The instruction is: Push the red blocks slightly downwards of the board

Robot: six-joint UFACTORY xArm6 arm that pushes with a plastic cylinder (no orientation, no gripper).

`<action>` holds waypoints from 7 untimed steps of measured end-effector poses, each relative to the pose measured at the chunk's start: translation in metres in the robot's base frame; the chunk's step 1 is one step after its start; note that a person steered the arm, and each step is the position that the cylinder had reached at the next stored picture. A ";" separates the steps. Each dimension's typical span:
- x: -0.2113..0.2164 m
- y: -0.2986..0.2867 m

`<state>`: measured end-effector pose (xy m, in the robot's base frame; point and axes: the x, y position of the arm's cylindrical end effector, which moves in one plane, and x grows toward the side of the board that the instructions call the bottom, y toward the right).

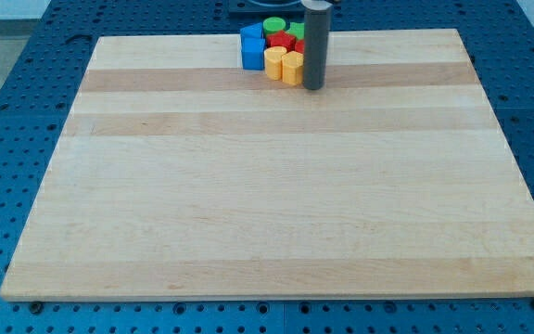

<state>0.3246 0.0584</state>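
Note:
A tight cluster of blocks sits at the view's top centre of the wooden board (276, 186). Red blocks (282, 43) lie in the cluster's middle, one in plain view behind two yellow blocks (286, 65), the other mostly hidden by my rod. Two blue blocks (252, 47) stand at the cluster's left. A green round block (274, 25) is at the back, another green block (296, 31) beside it. My rod comes down at the cluster's right; my tip (313, 87) rests on the board just right of the yellow blocks, touching or nearly touching them.
The board lies on a blue perforated table (26, 111) that shows on all sides. The arm's dark base (281, 5) is at the view's top, just behind the cluster.

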 end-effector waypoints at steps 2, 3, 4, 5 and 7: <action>0.068 -0.120; 0.054 -0.238; -0.011 -0.334; -0.075 -0.362; -0.133 -0.355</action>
<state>0.1912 -0.2962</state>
